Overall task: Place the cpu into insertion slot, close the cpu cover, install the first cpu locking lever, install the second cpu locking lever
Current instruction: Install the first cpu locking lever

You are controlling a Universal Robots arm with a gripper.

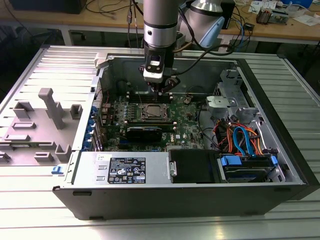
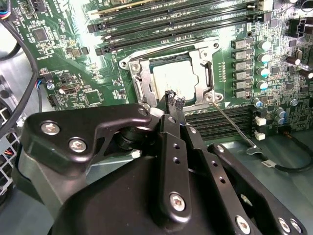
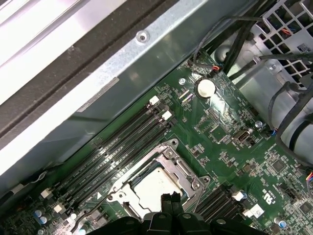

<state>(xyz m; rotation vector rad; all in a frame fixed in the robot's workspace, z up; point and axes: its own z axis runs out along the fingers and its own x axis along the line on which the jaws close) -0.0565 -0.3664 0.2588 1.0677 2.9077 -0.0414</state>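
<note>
The cpu [image 2: 177, 81] lies flat in the insertion slot [image 2: 131, 66] on the green board, its pale metal face showing through the cut-out of the cpu cover [image 2: 207, 73], which lies down over it. A thin metal locking lever [image 2: 235, 128] slants away from one socket corner across the memory slots. My gripper [image 2: 174, 101] hovers just above the socket's edge, fingertips together and holding nothing. In the first wrist view the cpu [image 3: 152, 188] and cover [image 3: 177, 165] sit right beside my gripper [image 3: 168, 199]. In the exterior view the gripper [image 1: 162, 92] hangs over the socket [image 1: 152, 112].
The board sits inside an open computer case [image 1: 125, 172] with tall walls. Black memory slots [image 2: 186, 22] flank the socket on both sides. A drive bay with orange and blue cables [image 1: 240, 140] stands at the exterior view's right. A grey fixture block [image 1: 47, 107] stands outside the case.
</note>
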